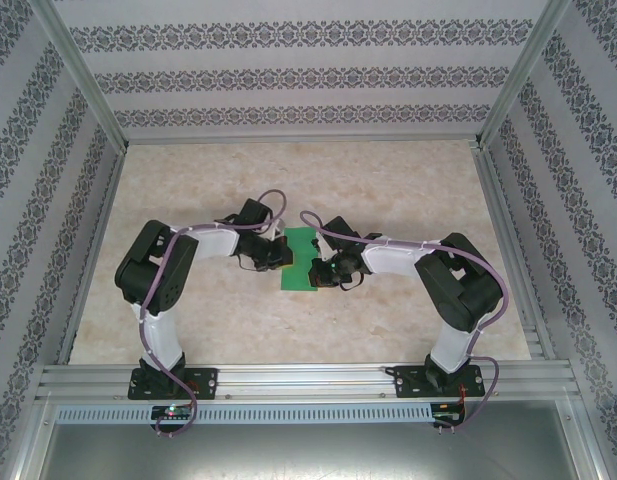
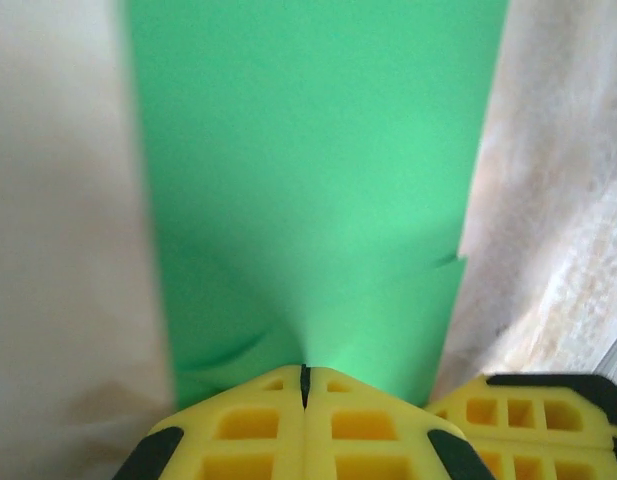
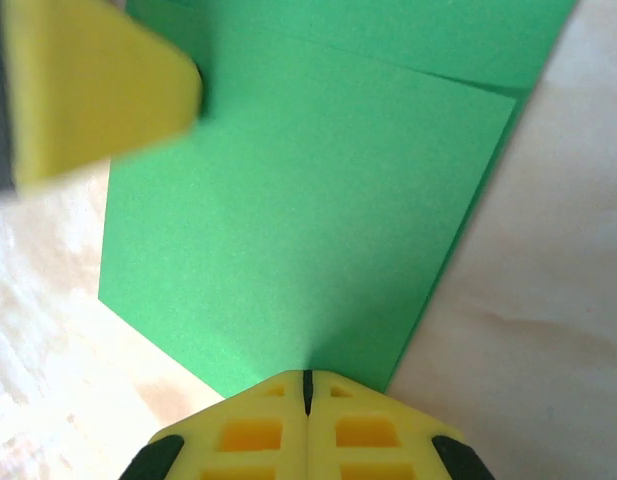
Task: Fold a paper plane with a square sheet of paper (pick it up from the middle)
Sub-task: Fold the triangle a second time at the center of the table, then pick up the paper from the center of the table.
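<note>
- The square sheet of paper (image 1: 298, 272) lies flat on the middle of the desk (image 1: 388, 180), between the two pincers. From above it reads as a narrow upright green rectangle.
- In the right wrist view a second green layer lies over the first, its straight edge running across the upper part of the sheet.
- In the left wrist view a small step shows on the sheet's right edge, and the paper puckers slightly towards the fingertips.
- The left arm is bent at the elbow and reaches in from the left. The left pincer (image 2: 305, 375) has its yellow fingers pressed together, tips resting on the near edge of the sheet. Some paper is caught between them.
- The right arm mirrors it from the right. The right pincer (image 3: 308, 380) is also pressed together, its tips at the sheet's edge close to a corner, with bare desk beside them.
- The two pincers sit close to each other over the paper, and each wrist view catches the other's yellow finger.
- Purple cables (image 1: 273, 198) loop above both wrists.
- The desk is pale marbled beige. Patterned striped walls (image 1: 308, 80) enclose it, and an aluminium rail (image 1: 308, 378) at the near edge carries both bases.
</note>
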Tool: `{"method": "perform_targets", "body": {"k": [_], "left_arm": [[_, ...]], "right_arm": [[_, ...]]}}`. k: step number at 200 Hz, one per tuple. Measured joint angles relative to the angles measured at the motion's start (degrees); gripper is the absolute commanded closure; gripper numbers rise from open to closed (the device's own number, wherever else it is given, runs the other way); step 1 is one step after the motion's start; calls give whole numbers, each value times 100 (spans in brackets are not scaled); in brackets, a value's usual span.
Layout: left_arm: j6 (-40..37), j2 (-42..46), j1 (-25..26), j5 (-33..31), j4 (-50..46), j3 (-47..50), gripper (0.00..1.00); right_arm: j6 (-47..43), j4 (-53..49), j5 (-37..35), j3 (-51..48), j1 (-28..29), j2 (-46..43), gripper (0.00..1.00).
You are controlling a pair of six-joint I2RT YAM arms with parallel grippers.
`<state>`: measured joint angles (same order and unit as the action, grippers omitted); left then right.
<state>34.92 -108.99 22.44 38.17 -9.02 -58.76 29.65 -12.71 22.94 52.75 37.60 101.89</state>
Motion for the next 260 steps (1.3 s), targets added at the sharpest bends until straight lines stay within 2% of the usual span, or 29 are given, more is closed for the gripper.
{"method": "perform_targets", "body": {"k": [47,74,85,100,141,162,186,218,260], "left_arm": [[-260,-26,-470,-114,-232,-149,95],[-343,96,-568,-378,-269,-153,88],[-339,234,-638,-476,-264,-133,81],[-284,549,-688,-581,-238,-35,66],[-83,1556,-708,-841,-160,269,32],[-20,1891,-708,-1091,-168,442,15],[2,2133,-708,-1327,-166,599,0],[7,2199,-708,-1263,-50,839,0],[177,2173,-708,-922,188,1023,0]], "right_arm": [[2,28,2,-11,0,-11,99],[44,55,15,-39,0,-46,95],[111,28,28,-44,0,-83,92],[232,2,26,-52,0,-125,85],[658,363,-28,-55,-192,-748,43],[660,708,-170,-55,-400,-1025,34],[560,927,-216,-50,-568,-955,33],[343,1156,17,-37,-708,-431,38],[-48,1259,372,20,-789,76,50]]}}
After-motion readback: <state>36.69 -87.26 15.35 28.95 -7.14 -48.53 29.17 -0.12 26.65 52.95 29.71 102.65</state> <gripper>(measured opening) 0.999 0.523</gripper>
